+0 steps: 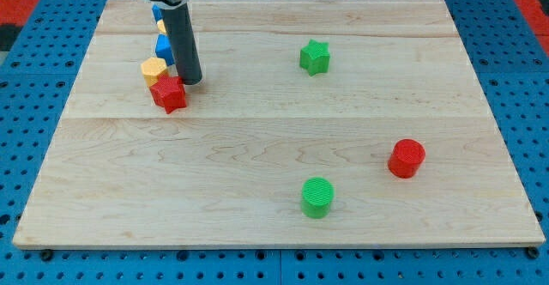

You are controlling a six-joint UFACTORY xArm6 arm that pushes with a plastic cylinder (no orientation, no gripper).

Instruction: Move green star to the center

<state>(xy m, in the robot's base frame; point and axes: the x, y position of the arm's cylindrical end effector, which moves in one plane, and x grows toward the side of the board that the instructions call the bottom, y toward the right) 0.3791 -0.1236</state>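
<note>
The green star (pixel 315 57) lies on the wooden board (pixel 274 156) at the view's upper middle, a little right of centre. My tip (pixel 192 81) rests on the board at the upper left, far left of the green star. It stands just right of and above the red star (pixel 169 93) and right of the yellow block (pixel 153 69). A blue block (pixel 163 46) sits just left of the rod, partly hidden by it.
A green cylinder (pixel 317 197) stands at the lower middle. A red cylinder (pixel 406 158) stands at the right. More blue and yellow pieces (pixel 159 15) show behind the rod at the top left, mostly hidden. A blue pegboard (pixel 34 79) surrounds the board.
</note>
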